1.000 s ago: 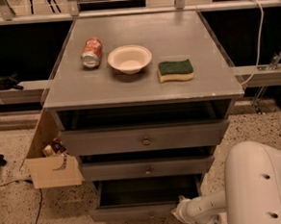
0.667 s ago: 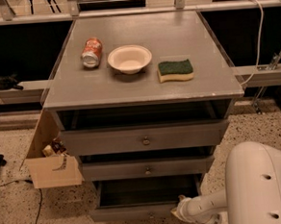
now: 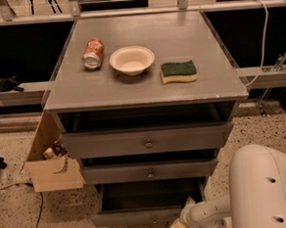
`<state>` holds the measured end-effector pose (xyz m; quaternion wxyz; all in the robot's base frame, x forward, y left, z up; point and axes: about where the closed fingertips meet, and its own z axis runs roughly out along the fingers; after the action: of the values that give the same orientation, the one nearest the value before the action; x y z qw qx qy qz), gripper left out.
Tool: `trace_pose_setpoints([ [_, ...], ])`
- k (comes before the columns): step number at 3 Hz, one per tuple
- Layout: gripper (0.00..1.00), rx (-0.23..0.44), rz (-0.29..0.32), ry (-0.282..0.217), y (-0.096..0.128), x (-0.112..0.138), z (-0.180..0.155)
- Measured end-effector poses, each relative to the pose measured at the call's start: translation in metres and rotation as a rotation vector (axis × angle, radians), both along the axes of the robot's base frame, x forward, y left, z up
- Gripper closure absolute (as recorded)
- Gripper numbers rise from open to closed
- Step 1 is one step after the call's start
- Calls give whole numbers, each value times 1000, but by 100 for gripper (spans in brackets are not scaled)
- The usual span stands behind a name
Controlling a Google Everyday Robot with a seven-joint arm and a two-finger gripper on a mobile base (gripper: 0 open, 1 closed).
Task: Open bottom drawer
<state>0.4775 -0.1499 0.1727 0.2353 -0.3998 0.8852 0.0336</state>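
The bottom drawer (image 3: 135,216) of the grey cabinet stands pulled out, and its plain dark grey inside (image 3: 149,196) shows. Its front panel sits low at the frame's bottom edge, and I cannot make out its knob. My gripper (image 3: 182,220) is at the right end of that front panel, low near the floor, on the end of my white arm (image 3: 266,190). Whether it touches the panel is unclear. The mid-sized drawer (image 3: 149,172) and the top drawer (image 3: 147,141) above are pulled out a little, each with a small round knob.
On the cabinet top (image 3: 204,82) lie a red soda can (image 3: 93,53) on its side, a white bowl (image 3: 132,59) and a green-and-yellow sponge (image 3: 179,71). An open cardboard box (image 3: 53,169) stands on the speckled floor at the cabinet's left. A cable runs along the floor at far left.
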Motion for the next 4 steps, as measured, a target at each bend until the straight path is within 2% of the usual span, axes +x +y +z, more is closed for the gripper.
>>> trace_pose_setpoints([
  [1, 18, 0, 0, 0, 0, 0, 0],
  [2, 41, 26, -24, -1, -2, -29, -7],
  [3, 65, 28, -26, -1, -2, -30, -4],
  [4, 88, 42, -23, -24, 4, -41, 3],
])
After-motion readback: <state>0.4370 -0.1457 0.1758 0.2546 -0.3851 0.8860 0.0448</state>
